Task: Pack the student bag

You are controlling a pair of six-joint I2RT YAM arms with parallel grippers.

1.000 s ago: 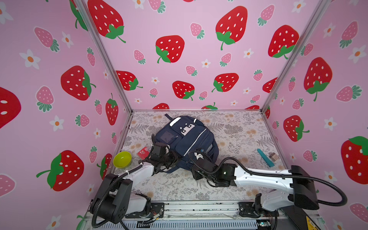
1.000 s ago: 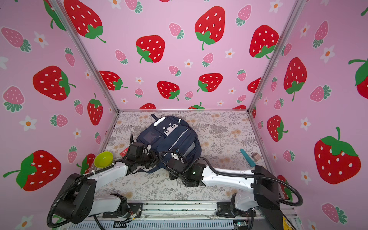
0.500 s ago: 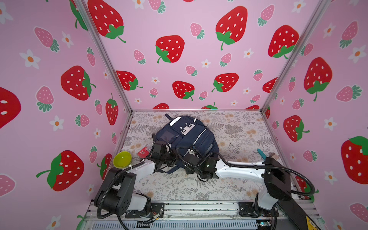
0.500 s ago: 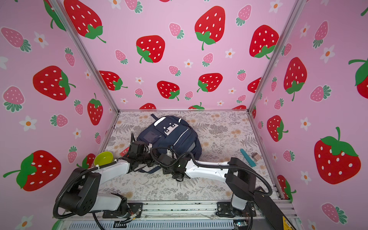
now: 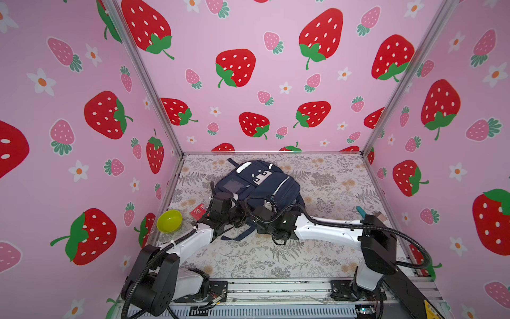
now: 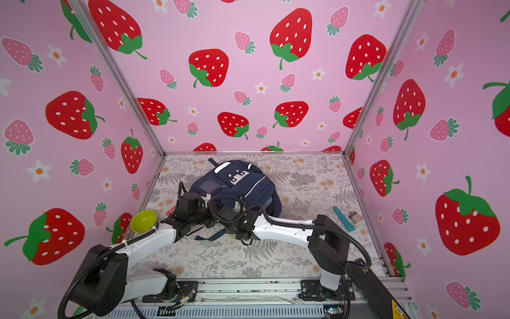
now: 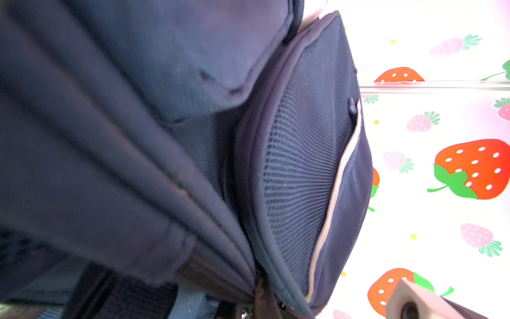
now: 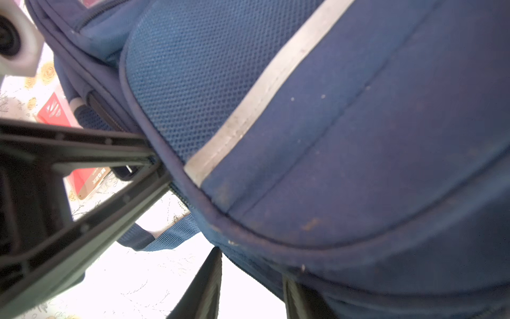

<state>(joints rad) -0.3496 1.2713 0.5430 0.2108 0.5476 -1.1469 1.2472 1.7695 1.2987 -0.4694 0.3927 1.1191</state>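
**Bimanual cell, top and wrist views.** The work surface [image 5: 331, 179] is a pale cloth printed with grey ferns and tan flowers. It is enclosed on three sides by pink walls [image 5: 276, 82] patterned with red and pink strawberries and small white flowers. Aluminium posts [image 5: 143, 77] rise from the two rear corners. A slotted metal rail [image 5: 276, 287] along the front edge carries both arm bases.

The student bag [image 5: 259, 185] lies face up near the middle of the surface, slightly left of centre, with its top loop toward the back wall. A yellow-green bowl [image 5: 169, 221] sits at the left edge. A red packet [image 5: 198, 212] lies between the bowl and the bag, just beside the bag. A teal object [image 6: 343, 218] and a small brown block [image 6: 354, 216] lie close together by the right wall, well apart from the bag.

Both arms reach to the bag's near edge. The left gripper [image 8: 161, 169] has its fingers brought together on the bag's seam beside a zip. The right gripper [image 8: 252, 265] has its fingers partly apart, straddling the bag's near rim. Whether they press on the fabric cannot be told.
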